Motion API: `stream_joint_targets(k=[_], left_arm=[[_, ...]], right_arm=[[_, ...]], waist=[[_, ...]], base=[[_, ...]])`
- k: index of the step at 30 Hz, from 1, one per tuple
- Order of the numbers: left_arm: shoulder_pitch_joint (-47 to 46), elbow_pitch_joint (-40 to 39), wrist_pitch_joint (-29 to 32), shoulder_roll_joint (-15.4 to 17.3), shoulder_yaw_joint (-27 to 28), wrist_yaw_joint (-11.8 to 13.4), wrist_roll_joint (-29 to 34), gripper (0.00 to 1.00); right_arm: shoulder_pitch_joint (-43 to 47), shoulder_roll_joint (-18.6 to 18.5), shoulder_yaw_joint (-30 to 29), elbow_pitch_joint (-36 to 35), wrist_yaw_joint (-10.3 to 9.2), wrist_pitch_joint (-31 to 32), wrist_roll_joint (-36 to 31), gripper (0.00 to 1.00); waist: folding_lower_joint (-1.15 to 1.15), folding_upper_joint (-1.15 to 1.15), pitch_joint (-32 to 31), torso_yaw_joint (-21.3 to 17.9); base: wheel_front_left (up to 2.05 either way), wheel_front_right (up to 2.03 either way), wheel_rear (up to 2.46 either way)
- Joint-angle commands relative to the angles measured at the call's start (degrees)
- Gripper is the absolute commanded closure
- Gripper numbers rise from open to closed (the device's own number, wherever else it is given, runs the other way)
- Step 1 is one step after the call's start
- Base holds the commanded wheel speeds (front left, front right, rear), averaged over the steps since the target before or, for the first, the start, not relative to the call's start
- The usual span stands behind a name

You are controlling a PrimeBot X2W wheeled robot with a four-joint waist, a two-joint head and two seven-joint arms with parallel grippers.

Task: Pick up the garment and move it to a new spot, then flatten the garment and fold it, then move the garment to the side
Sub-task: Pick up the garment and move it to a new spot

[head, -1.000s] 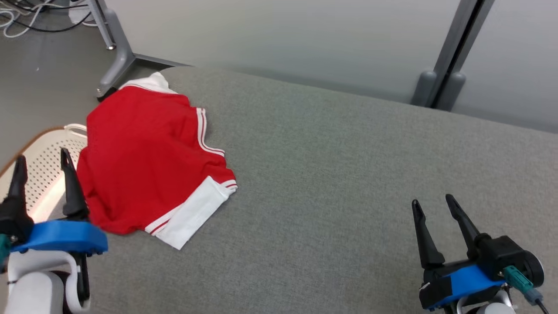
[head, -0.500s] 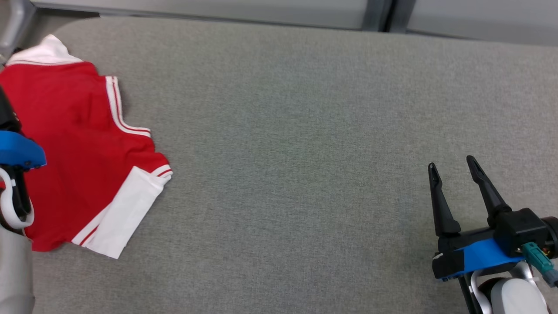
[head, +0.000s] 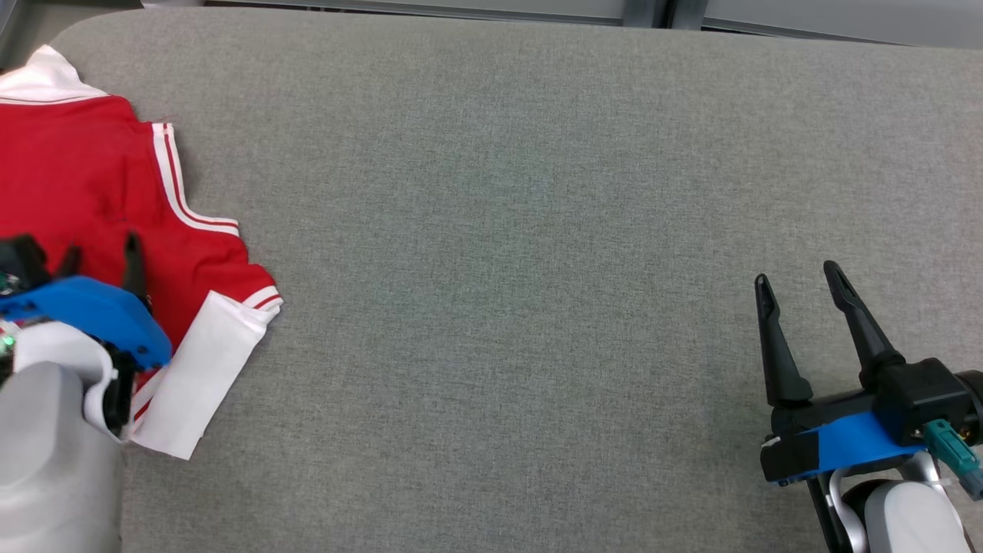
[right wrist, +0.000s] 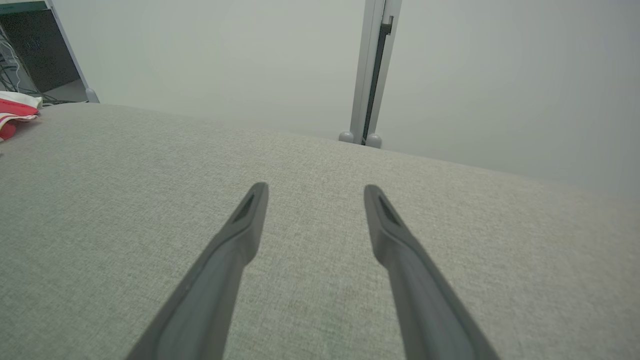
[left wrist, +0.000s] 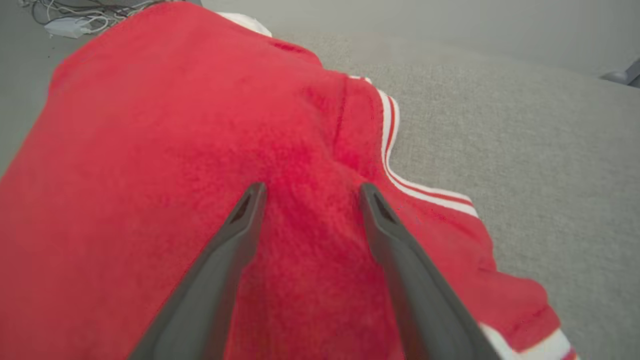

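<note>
Upholstery first: grey padded surface (head: 537,230), broad and woven, stretching across the head view from edge to edge. Behind it, in the right wrist view, pale wall panels (right wrist: 225,60) split by a grey upright post (right wrist: 372,75). Then the red garment (head: 69,184), lying at the far left of the surface, close to its rounded corner. Red body with white stripes along one edge, white collar (head: 42,77) at the far end, white folded sleeve band (head: 196,369) at the near end, flat against the grey cloth. Over the near part of the garment, left gripper (head: 100,257), pale forearm and blue bracket below it in the head view, jaws spread wide. In the left wrist view, both dark fingers pointing along the red cloth, red fabric showing between them; touching or just above, impossible to tell. At the lower right, right gripper (head: 797,276), well apart from the garment, jaws likewise spread wide, bare grey surface showing between its fingers. Smallest of all, pale cables (left wrist: 75,12) on the floor beyond the garment, at the top left of the left wrist view.
</note>
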Motion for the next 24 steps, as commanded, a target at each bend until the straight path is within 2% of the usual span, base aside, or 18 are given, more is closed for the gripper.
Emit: stream_joint_targets(k=[1, 7, 8, 9, 19, 24], left_arm=[[-0.9, 1.3, 0.9, -0.2, -0.6, -0.3, -0.2, 0.00], [-1.9, 6.5, 1.0, -1.6, -2.4, -1.0, -0.9, 0.00], [-2.3, 7.1, 0.5, -1.5, -2.5, -1.0, -0.8, 0.75], [-2.6, 7.6, 0.1, -1.7, -2.7, -1.1, -0.8, 1.00], [-4.9, 10.7, -7.6, -1.3, -4.0, -0.4, 0.2, 1.00], [-6.6, 6.7, -11.9, -0.3, -3.9, 0.1, 0.7, 1.00]], right_arm=[[-0.7, -0.3, 0.0, 0.1, 0.01, -0.1, 0.2, 0.00], [-1.2, -0.3, 0.5, 0.0, 0.01, 0.1, 0.2, 0.00], [-1.1, -0.3, 0.5, 0.0, 0.01, 0.1, 0.2, 0.00], [-1.0, -0.3, 0.5, 0.0, 0.01, 0.1, 0.2, 0.00], [-0.2, -0.3, 0.9, 0.8, 0.01, -0.1, 0.9, 0.00], [0.4, -0.3, 1.2, 1.8, 0.01, -0.7, 1.5, 0.00]], waist=[[0.00, -0.01, 0.0, 0.1], [0.00, -0.01, 0.5, -0.2], [0.00, -0.01, 0.5, -0.2], [0.00, -0.01, 0.5, -0.2], [0.00, -0.01, -1.5, 0.4], [0.00, -0.01, -3.4, 0.5]], base=[[0.00, 0.00, 0.00], [0.00, 0.00, 0.00], [0.00, 0.00, 0.00], [0.00, 0.00, 0.00], [0.00, 0.00, 0.00], [0.00, 0.00, 0.00]])
